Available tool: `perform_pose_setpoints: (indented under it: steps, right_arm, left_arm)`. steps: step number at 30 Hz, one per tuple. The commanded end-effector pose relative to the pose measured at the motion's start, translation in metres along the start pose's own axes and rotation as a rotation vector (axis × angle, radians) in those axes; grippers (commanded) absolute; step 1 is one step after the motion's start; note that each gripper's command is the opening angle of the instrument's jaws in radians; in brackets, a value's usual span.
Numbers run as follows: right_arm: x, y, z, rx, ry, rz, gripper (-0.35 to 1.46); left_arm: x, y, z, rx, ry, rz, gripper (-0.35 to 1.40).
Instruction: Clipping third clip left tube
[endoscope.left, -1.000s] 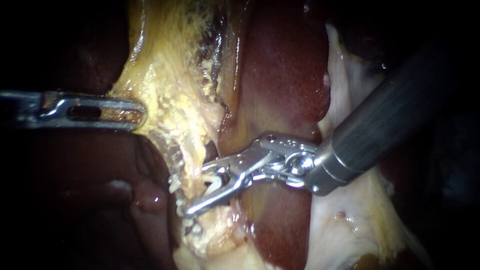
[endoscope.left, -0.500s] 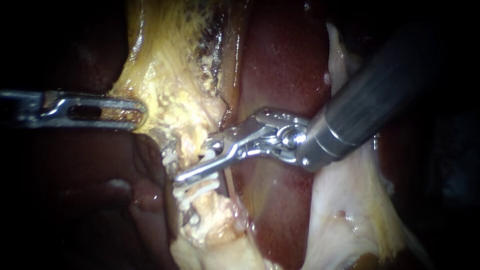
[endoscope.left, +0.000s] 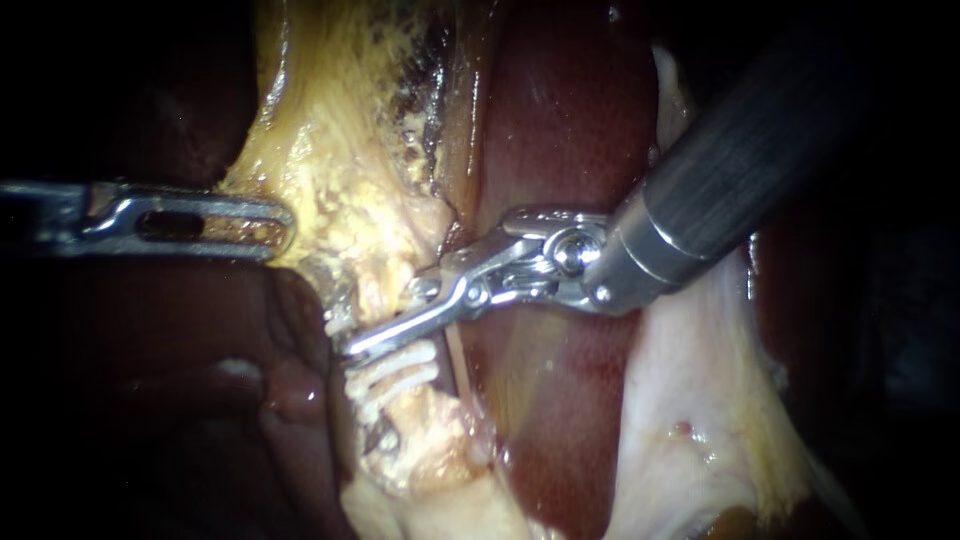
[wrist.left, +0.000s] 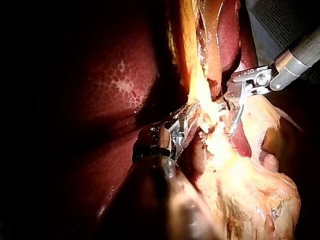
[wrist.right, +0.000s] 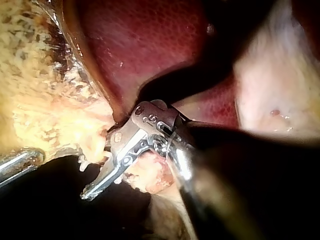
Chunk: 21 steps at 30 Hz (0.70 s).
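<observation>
Tube, just above its clips, sits between right tool's open jaws; squeeze squarely while left tool grips tissue.

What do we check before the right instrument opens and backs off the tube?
1. Right instrument's end effector shut across the tube: not yet.
2. Its tip past the tube's far side: ok in the endoscope view.
3. Third clip latched: cannot tell, hidden inside the end effector.
4. Gap to the placed clips: cannot tell, they sit very close.
5. Left instrument's end effector holding the yellow tissue: ok.
</observation>
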Motion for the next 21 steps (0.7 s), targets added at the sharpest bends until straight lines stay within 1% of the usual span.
perform_pose_setpoints:
  steps: [1,2,3,4,6,7,21]
  right_arm:
    - [-0.0001,-0.0002,-0.0003,0.003,-0.002,-0.028,-0.18]
    - [-0.0003,-0.0002,-0.0005,0.002,-0.001,-0.064,-0.35]
    - [-0.0003,-0.0001,-0.0007,0.004,-0.002,-0.081,-0.35]
    - [-0.0003,-0.0001,-0.0008,-0.007,-0.002,-0.082,-0.35]
    - [-0.0003,0.0000,-0.0009,-0.027,-0.027,-0.083,-0.35]
    - [-0.0004,0.0000,-0.0009,-0.032,-0.031,-0.083,-0.35]
    - [-0.0005,0.0001,-0.0010,-0.034,-0.034,-0.084,-0.35]
  left_arm:
    - [0.0000,0.0000,0.0000,0.000,0.000,0.000,-0.35]
    - [0.0000,0.0000,0.0000,0.000,0.000,0.000,-0.35]
    - [0.0000,0.0000,0.0000,0.000,0.000,0.000,-0.35]
    - [0.0000,0.0000,0.0000,0.000,0.000,0.000,-0.35]
    - [0.0000,0.0000,0.0000,0.000,0.000,0.000,-0.35]
    - [0.0000,0.0000,0.0000,0.000,0.000,0.000,-0.35]
    - [-0.0001,0.0001,0.0001,0.000,0.000,0.000,-0.35]
